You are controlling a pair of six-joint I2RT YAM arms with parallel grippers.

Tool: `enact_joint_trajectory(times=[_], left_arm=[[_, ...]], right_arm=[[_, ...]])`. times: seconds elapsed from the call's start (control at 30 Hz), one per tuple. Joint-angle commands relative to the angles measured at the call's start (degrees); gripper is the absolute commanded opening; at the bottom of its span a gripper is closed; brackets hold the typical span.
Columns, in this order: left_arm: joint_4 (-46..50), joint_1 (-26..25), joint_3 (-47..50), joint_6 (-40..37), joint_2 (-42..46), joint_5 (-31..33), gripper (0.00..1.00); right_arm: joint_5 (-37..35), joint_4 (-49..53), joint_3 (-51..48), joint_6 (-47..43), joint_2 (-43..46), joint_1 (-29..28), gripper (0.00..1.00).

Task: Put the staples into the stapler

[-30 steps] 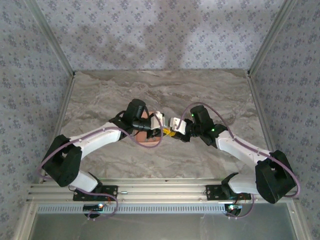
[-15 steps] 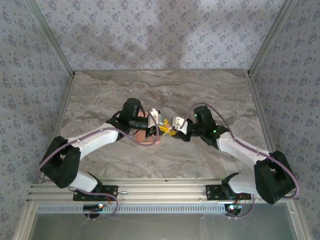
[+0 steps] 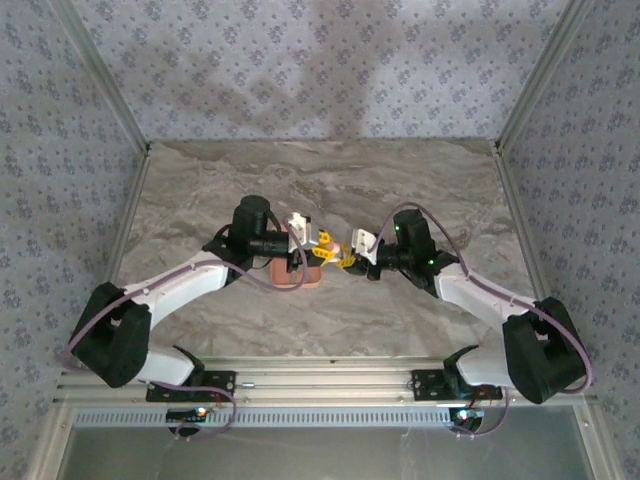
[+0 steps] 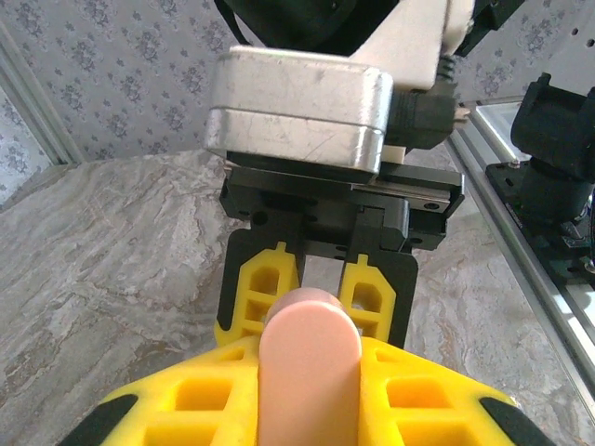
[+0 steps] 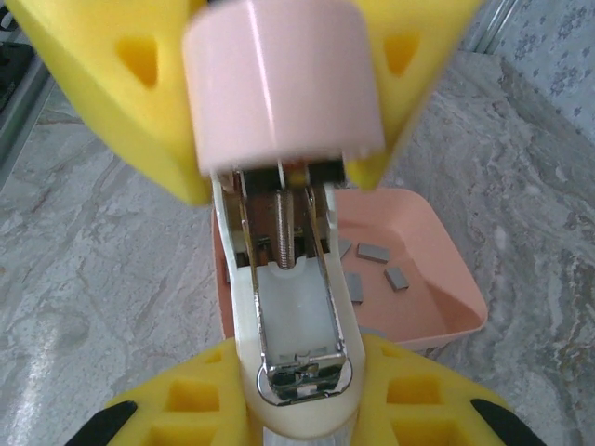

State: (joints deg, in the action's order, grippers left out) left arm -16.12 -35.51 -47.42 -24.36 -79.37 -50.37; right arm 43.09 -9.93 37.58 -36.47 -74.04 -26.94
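Observation:
The stapler (image 5: 296, 325) is held open in the air between both grippers. My right gripper (image 5: 297, 372) is shut on its white base, whose metallic channel and spring face the right wrist camera. My left gripper (image 4: 310, 362) is shut on the stapler's pale pink lid (image 4: 310, 390), which also shows at the top of the right wrist view (image 5: 279, 84). In the top view the left gripper (image 3: 322, 243) and right gripper (image 3: 350, 252) meet tip to tip. Several dark grey staples (image 5: 374, 251) lie in the salmon tray (image 5: 446, 307) under the stapler.
The salmon tray (image 3: 300, 272) sits on the marble table, mostly below the left wrist. Patterned walls and metal frame rails (image 3: 115, 100) enclose the table on three sides. Bare marble lies behind and to both sides.
The left wrist has risen and turned a little. The right gripper has risen slightly and turned. Both still hold the stapler between them.

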Motion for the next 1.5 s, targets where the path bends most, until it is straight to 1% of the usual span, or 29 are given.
enact_joint_trajectory(times=[0.0, 0.07, 0.13, 0.2, 0.33, 0.4, 0.47, 0.57, 0.63, 0.7, 0.77, 0.83, 0.9, 1.0, 1.13, 1.4, 1.47], left_arm=[[-0.2, 0.7, 0.0, 1.3, 4.4, -5.2, 0.16], [0.7, 0.6, -0.1, 0.6, 4.6, -5.1, 0.16], [1.5, 0.7, -0.3, 0.0, 4.6, -5.0, 0.16], [2.2, 0.6, -0.4, -0.6, 4.5, -4.8, 0.16], [4.4, 0.7, -1.1, -2.2, 4.2, -4.5, 0.16], [5.4, 0.7, -1.4, -2.9, 4.1, -4.0, 0.16], [5.7, 0.7, -1.3, -3.2, 4.1, -3.2, 0.16], [5.6, 0.6, -0.8, -3.8, 4.3, -1.0, 0.16], [5.6, 0.6, -0.5, -4.5, 4.2, 0.2, 0.16], [5.9, 0.2, -0.3, -5.5, 4.2, 1.3, 0.16], [6.9, 0.0, -0.4, -6.5, 4.1, 2.0, 0.16], [8.1, -0.2, -0.7, -7.3, 4.1, 2.3, 0.16], [8.2, -0.1, -0.6, -7.5, 4.1, 2.4, 0.16], [7.9, -0.2, -0.5, -7.5, 4.0, 2.6, 0.16], [7.5, -0.3, -0.4, -7.5, 3.6, 2.4, 0.16], [6.5, -0.9, 0.0, -7.2, 3.9, 1.9, 0.16], [6.0, -1.1, 0.1, -6.8, 3.9, 1.6, 0.16]], right_arm=[[-6.1, 2.6, -1.7, 2.0, -1.3, 2.5, 0.33], [-6.0, 2.6, -1.5, 2.3, -0.8, 2.4, 0.45], [-5.7, 2.8, -1.4, 2.6, 0.2, 2.4, 0.52], [-5.7, 3.6, -1.0, 2.9, 1.4, 1.9, 0.56], [-5.2, 5.2, 0.0, 3.3, 4.2, 1.2, 0.59], [-2.3, 5.6, 0.6, 5.9, 5.8, 1.1, 0.59], [0.4, 6.5, 1.5, 10.5, 7.2, 1.2, 0.6], [1.2, 9.1, 2.3, 17.8, 8.6, 1.1, 0.59], [1.1, 9.0, 2.0, 23.6, 9.3, 1.1, 0.6], [1.3, 5.1, 0.6, 32.7, 9.4, 1.0, 0.61], [2.3, 4.4, 1.0, 40.1, 8.7, 1.1, 0.61], [3.2, 7.1, 2.6, 44.6, 7.7, 1.4, 0.59], [4.7, 7.2, 2.9, 48.8, 7.1, 1.6, 0.57], [6.2, 3.6, 1.1, 53.3, 7.1, 1.3, 0.57], [5.7, 1.7, 0.2, 56.3, 6.7, 1.0, 0.57], [3.8, 2.0, -0.1, 57.7, 4.8, 1.1, 0.53], [2.2, 3.1, 0.0, 57.6, 4.1, 1.2, 0.52]])
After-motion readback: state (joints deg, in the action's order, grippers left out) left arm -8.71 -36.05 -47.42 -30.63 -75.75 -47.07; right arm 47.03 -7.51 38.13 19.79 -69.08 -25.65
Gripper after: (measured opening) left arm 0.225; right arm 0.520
